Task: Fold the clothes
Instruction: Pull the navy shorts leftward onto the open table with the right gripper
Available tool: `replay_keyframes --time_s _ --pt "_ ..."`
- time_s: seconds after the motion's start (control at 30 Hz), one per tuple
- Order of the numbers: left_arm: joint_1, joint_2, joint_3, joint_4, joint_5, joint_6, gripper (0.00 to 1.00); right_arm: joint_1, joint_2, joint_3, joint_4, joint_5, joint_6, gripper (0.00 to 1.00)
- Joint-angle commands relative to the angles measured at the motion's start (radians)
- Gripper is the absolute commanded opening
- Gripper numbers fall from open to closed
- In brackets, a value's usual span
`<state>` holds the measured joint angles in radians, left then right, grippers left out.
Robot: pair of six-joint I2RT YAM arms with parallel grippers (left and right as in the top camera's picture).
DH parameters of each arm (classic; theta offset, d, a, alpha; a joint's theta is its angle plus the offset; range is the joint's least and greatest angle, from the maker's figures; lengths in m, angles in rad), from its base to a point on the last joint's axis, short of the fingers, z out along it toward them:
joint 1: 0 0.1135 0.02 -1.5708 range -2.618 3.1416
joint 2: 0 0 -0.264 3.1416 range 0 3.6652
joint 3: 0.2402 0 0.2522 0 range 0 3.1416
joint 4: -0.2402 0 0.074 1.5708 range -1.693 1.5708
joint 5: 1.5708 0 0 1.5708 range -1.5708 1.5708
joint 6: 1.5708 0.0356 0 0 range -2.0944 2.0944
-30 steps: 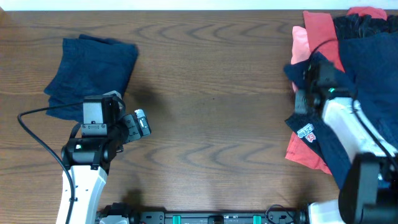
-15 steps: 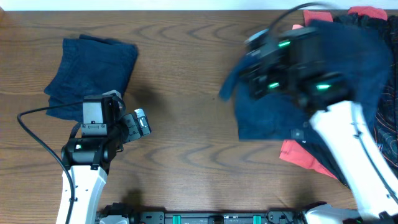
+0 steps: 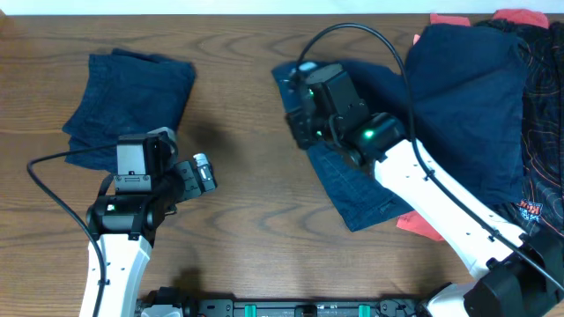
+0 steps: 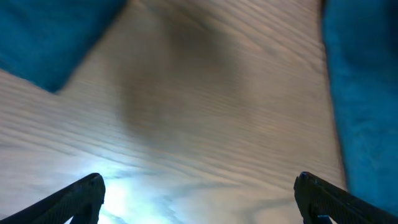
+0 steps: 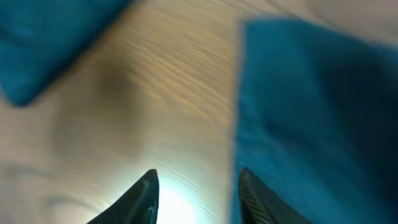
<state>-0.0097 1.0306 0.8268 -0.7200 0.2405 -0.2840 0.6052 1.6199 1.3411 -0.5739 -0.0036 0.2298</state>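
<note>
A folded navy-blue garment (image 3: 132, 97) lies at the table's far left. Navy shorts (image 3: 361, 189) lie spread in the middle, under my right arm, running back to a large navy cloth (image 3: 467, 106) on the pile at right. My right gripper (image 3: 295, 123) is at the shorts' left edge. In the right wrist view its fingers (image 5: 198, 180) stand a little apart with bare table between them, and the navy cloth (image 5: 311, 112) lies against the right finger. My left gripper (image 3: 201, 172) is open and empty over bare wood (image 4: 199, 186), just below the folded garment (image 4: 50, 37).
A pile of clothes fills the right side: red cloth (image 3: 529, 18), a red piece poking out at the front (image 3: 414, 224), and a black patterned garment (image 3: 542, 132). Brown wooden table (image 3: 247, 220). A black cable (image 3: 44, 189) loops beside the left arm.
My right arm swung from the pile at the right to the table's middle, dragging the navy shorts with it; they now lie spread there. The left arm has not moved.
</note>
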Motion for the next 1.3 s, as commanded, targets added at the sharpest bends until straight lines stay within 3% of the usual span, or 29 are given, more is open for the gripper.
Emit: replay_keyframes --time_s 0.0,0.13,0.2,0.3,0.37,0.77,1.0,1.23,1.27 --pt "-0.003 0.010 0.005 0.011 0.183 -0.020 0.98 -0.056 -0.045 0.003 -0.095 0.231 0.110 0.45" --pt "-0.043 0.052 -0.014 0.030 0.280 -0.076 0.98 -0.163 -0.079 0.003 -0.243 0.250 0.114 0.51" --pt "-0.093 0.088 -0.014 0.031 0.285 -0.121 0.98 -0.224 -0.095 0.003 -0.299 0.250 0.114 0.60" --pt "-0.193 0.155 -0.014 0.057 0.293 -0.184 0.98 -0.324 -0.122 0.003 -0.381 0.251 0.114 0.85" --pt "-0.260 0.202 -0.014 0.091 0.296 -0.240 0.98 -0.380 -0.135 0.003 -0.417 0.251 0.113 0.89" --pt "-0.643 0.533 -0.014 0.473 0.295 -0.657 0.99 -0.659 -0.154 0.003 -0.565 0.250 0.113 0.93" --pt "-0.784 0.700 -0.013 0.692 0.294 -0.794 0.93 -0.721 -0.156 0.003 -0.576 0.249 0.105 0.93" --pt "-0.865 0.809 -0.013 0.930 0.274 -0.818 0.57 -0.725 -0.156 0.003 -0.579 0.247 0.102 0.92" --pt "-0.870 0.814 -0.013 0.944 0.261 -0.818 0.45 -0.725 -0.156 0.003 -0.579 0.247 0.102 0.92"
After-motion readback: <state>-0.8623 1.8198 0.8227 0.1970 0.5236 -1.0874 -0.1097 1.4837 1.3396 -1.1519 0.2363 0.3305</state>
